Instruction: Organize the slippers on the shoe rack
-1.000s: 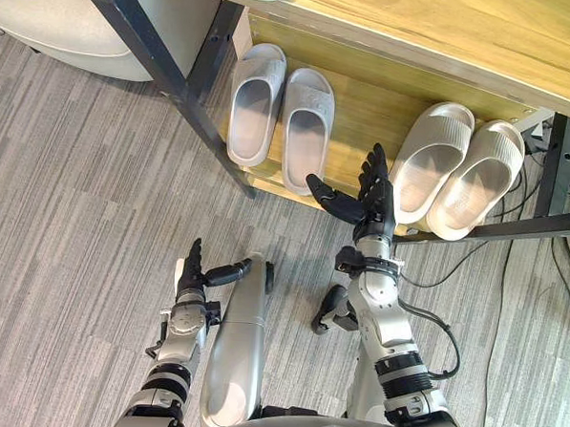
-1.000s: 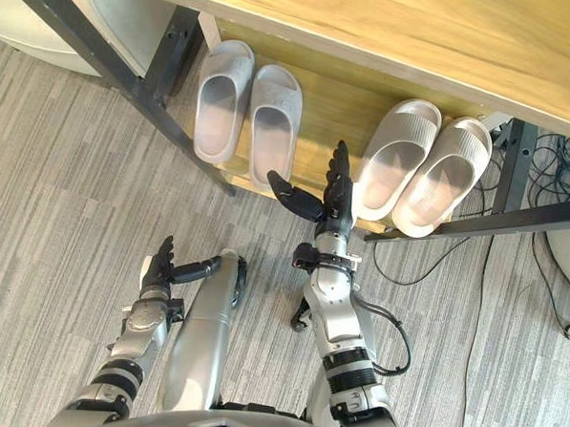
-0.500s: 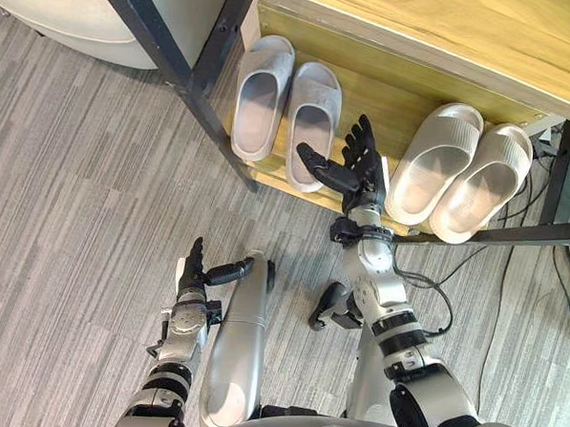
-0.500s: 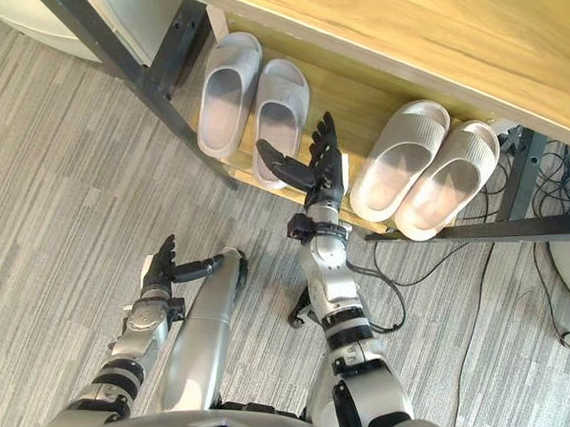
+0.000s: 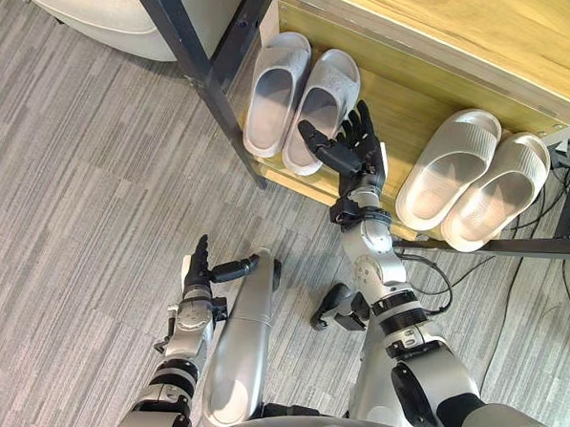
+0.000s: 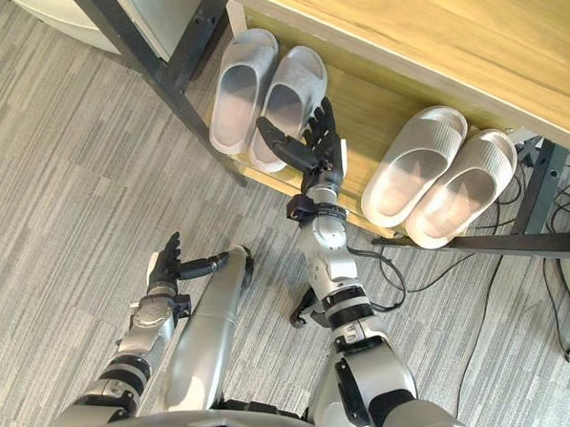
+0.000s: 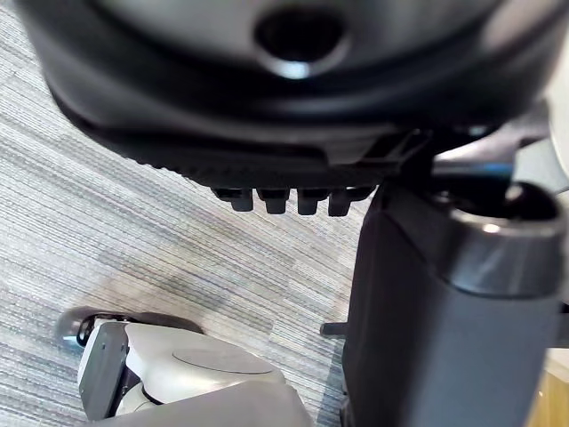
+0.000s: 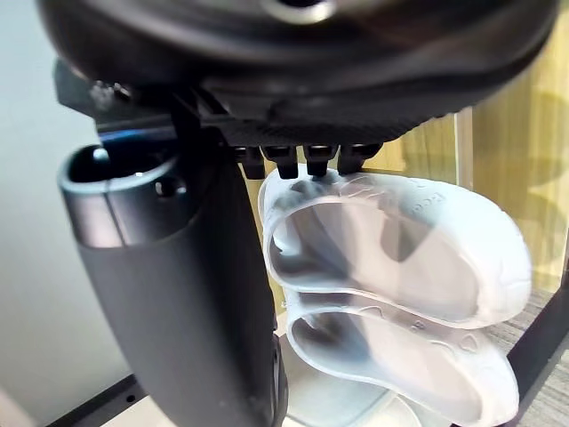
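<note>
The right robot hand (image 5: 357, 158) has swung leftward — from the beige slippers (image 5: 446, 179) to the grey slippers (image 5: 275, 93).

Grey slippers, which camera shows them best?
Left eye view: both grey slippers lie nearly whole on the shelf. The right eye view matches; the right wrist view shows them close, partly behind the right robot hand.

Right robot hand (image 5: 358, 158) extended, open — left robot hand (image 5: 198, 278) low, open.
</note>
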